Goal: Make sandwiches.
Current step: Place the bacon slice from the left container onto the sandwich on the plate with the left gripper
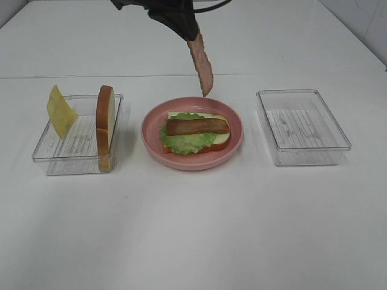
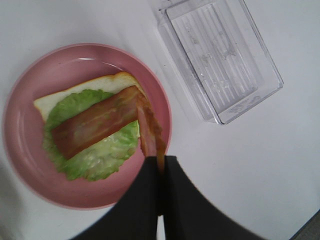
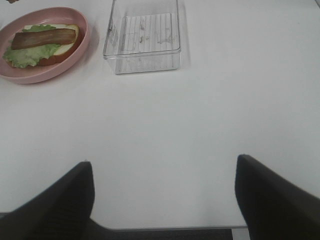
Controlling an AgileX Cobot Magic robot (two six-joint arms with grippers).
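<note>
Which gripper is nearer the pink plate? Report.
Left. Its fingers hang above the plate, pinching a bacon strip; the right fingers sit open, well off over the table.

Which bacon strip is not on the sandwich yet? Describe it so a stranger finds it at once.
Start at the round pink plate in the middle of the white table. Above it the left gripper pinches a reddish-brown bacon strip by one end. Unlike the other strip, lying flat on the lettuce, this one dangles in mid-air.

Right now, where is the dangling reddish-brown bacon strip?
High view, centre: the bacon strip hangs from the shut left gripper, above the far rim of the round pink plate.
</note>
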